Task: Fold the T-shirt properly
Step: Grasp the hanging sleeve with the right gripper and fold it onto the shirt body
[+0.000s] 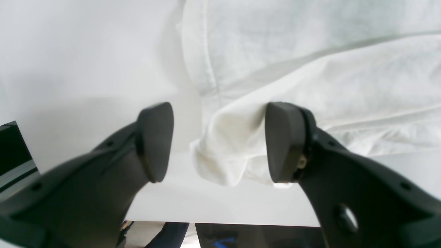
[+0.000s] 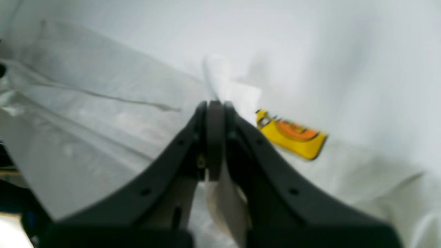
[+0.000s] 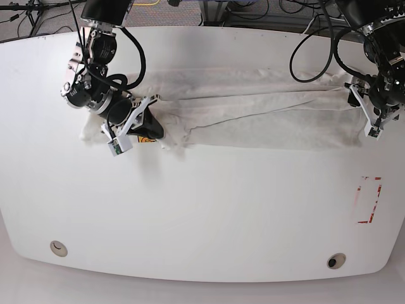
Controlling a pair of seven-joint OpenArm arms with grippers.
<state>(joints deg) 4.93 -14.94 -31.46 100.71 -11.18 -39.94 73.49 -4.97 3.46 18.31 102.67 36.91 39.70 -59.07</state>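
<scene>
The off-white T-shirt (image 3: pixel 253 111) lies as a long, wrinkled band across the upper part of the white table (image 3: pixel 202 209), its small yellow label (image 2: pixel 293 139) at the left end; the right gripper (image 2: pixel 215 117), upper left in the base view, is pinched closed on a fold of cloth beside that label; the left gripper (image 1: pixel 218 141), at the right end, stands spread wide around a bunched corner, not gripping it; a red rectangle (image 3: pixel 369 200) marks the table's right side.

Off-white T-shirt (image 3: pixel 266 117); its blurred label (image 2: pixel 293 136) looks yellow-orange.
</scene>
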